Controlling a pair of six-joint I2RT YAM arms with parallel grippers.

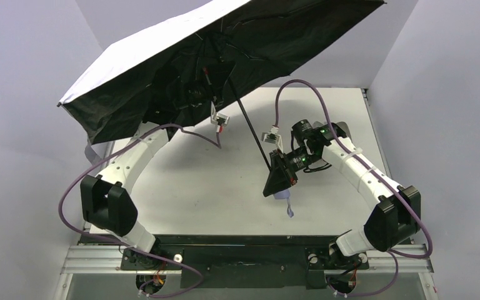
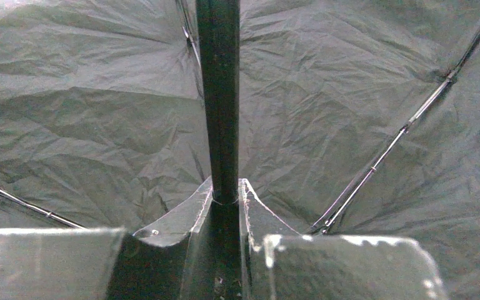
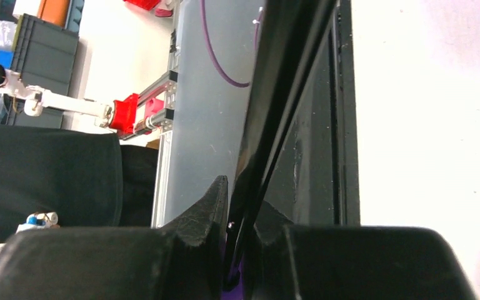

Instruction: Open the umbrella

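The umbrella (image 1: 181,56) hangs open over the table (image 1: 194,187), canopy behind left claw (image 2: 226,206).

The top view is bright, evenly lit from overhead and sharp throughout. The umbrella (image 1: 181,62) throws a soft grey shadow on the table (image 1: 225,187) from centre toward 10 o'clock, and its pale outer fabric glares near white at 10 o'clock. The left wrist view is dim and grey, with the left gripper (image 2: 226,203) blurred at 6 o'clock and glare on its upper edges. The right wrist view is blown out white at 3 o'clock, and the right gripper (image 3: 240,212) at 6 o'clock is soft.
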